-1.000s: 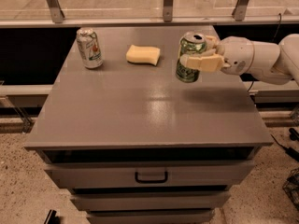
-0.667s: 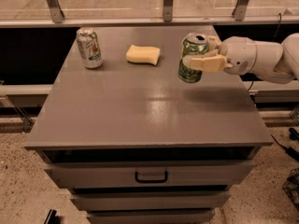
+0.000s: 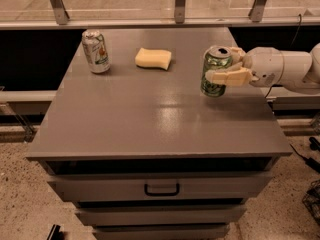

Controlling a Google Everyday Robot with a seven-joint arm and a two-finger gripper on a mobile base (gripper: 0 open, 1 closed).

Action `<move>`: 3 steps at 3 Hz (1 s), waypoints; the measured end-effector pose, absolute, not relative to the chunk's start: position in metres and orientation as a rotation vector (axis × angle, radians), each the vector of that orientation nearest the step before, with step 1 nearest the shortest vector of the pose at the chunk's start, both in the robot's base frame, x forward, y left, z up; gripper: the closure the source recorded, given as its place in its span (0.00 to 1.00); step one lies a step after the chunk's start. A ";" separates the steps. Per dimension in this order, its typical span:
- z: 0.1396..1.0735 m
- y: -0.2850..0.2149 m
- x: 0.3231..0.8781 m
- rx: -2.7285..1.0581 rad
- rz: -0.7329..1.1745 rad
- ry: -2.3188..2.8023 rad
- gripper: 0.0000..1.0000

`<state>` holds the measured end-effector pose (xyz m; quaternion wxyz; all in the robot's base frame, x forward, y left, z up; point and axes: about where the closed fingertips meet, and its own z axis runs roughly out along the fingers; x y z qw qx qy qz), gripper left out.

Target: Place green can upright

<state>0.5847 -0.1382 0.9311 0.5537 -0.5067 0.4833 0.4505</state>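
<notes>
Gripper point(image 3: 220, 64): we see it squeezing the green can point(image 3: 214, 87), by the right edge of the table point(image 3: 150, 119).
Green can: straight up.
Far side: silver can point(image 3: 96, 51), yellow sponge point(image 3: 153, 58).

The white, rounded arm point(image 3: 295, 71) reaches in level from the right. Its bulbous wrist point(image 3: 265, 66) sits directly behind the cream two-finger gripper point(image 3: 220, 64), which hangs over the right part of the grey desk point(image 3: 150, 119). The fingers point(image 3: 227, 77) clasp an upright green aluminium drink can point(image 3: 214, 88), one in front and one behind.
</notes>
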 end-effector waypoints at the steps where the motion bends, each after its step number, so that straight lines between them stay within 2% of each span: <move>1: 0.919 -0.146 0.581 -1.216 1.063 1.137 0.82; 3: 0.908 -0.152 0.578 -1.231 1.075 1.115 0.35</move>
